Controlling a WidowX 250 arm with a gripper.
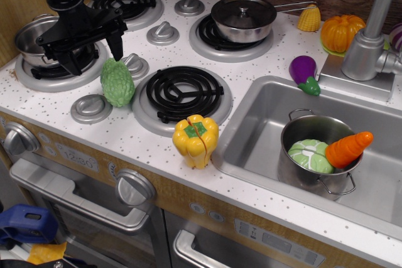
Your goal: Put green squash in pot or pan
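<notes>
Poised wide open and empty: gripper [94, 53] above green squash [117, 82].
Probably light, rigid, bumpy; best pinched across narrow middle.

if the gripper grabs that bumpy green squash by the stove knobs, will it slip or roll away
The green squash looks like rigid moulded plastic, so probably stiff and light. Its bumpy skin should help grip. Its rounded oval shape could roll or pivot if the open gripper nudges it off-centre.
</notes>
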